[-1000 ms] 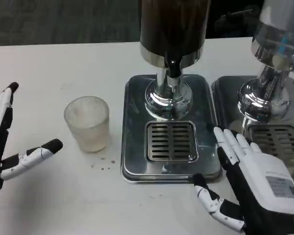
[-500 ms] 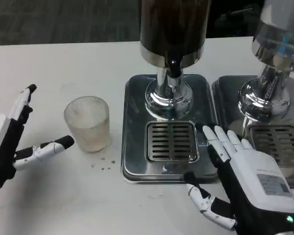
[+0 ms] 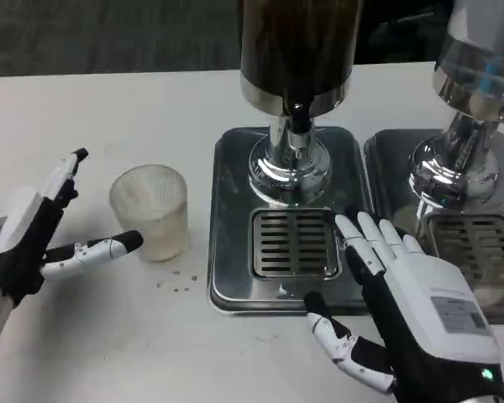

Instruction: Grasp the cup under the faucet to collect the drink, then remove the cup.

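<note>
Left hand [image 3: 25, 239] wide open at frame left, just beside the empty ribbed cup [image 3: 149, 211] standing left of the drip tray [image 3: 227, 252], not under the faucet [image 3: 298, 117]; risk: thumb nudges cup over before fingers wrap; right hand [image 3: 412, 306] spread, idle.

The cup [image 3: 149, 211] stands on the table [image 3: 109, 109] at nine o'clock of the drip tray [image 3: 227, 210]. On that tray the dispenser [image 3: 296, 84] rises at twelve o'clock of its grate [image 3: 292, 243]. A second dispenser [image 3: 470, 101] stands at three o'clock.
</note>
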